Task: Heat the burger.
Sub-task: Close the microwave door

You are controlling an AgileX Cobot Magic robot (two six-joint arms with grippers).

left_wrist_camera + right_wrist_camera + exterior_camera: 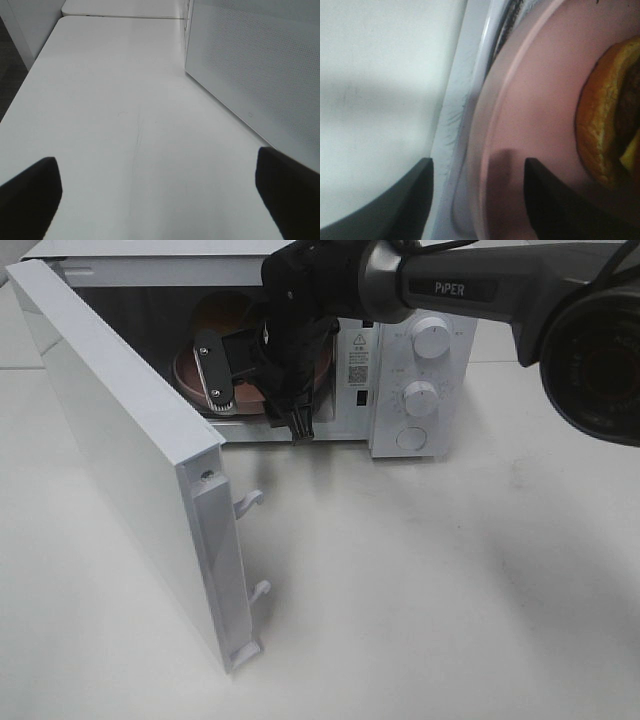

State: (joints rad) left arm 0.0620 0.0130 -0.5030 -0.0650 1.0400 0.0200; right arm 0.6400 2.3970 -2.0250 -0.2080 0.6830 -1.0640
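The burger point(605, 125) lies on a pink plate point(540, 100) inside the open white microwave point(420, 350); its golden bun, dark patty and yellow cheese show in the right wrist view. In the exterior high view my right gripper point(255, 395) reaches into the oven's opening and hides the burger, with the plate point(188, 375) showing beside it. In the right wrist view this gripper point(485, 200) is open, its fingers spread over the plate's rim and holding nothing. My left gripper point(165, 195) is open and empty above the bare table.
The microwave door point(120, 440) stands swung wide open to the left, its latch hooks pointing out. Two knobs point(430, 338) sit on the right panel. The microwave's perforated door stands close to my left gripper. White table point(450, 580) lies in front.
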